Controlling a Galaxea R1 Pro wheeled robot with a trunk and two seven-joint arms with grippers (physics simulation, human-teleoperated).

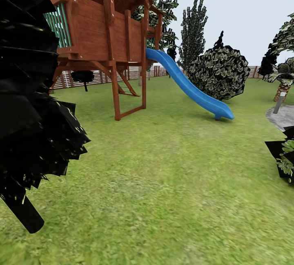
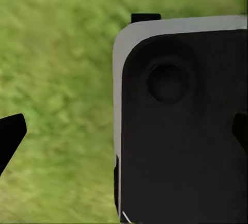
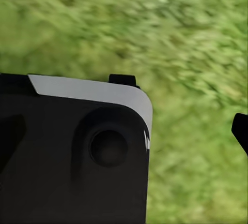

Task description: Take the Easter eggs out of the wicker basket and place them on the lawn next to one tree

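Big open lawn ahead, robot's in transit. Wooden play tower w/ blue slide stands at the far side, round bush right of the slide, tall dark conifers behind. Thin black-trunked tree crowds the head view's left, very close: risk no. 1, base or left arm clips it on a turn. Paved patch and short palm at right. No basket or eggs to be seen here, so a wrong heading wastes time. Both wrist views: blurred grass plus dark robot body. Fingers: open on either side.

Lawn w/ wooden playset, slide
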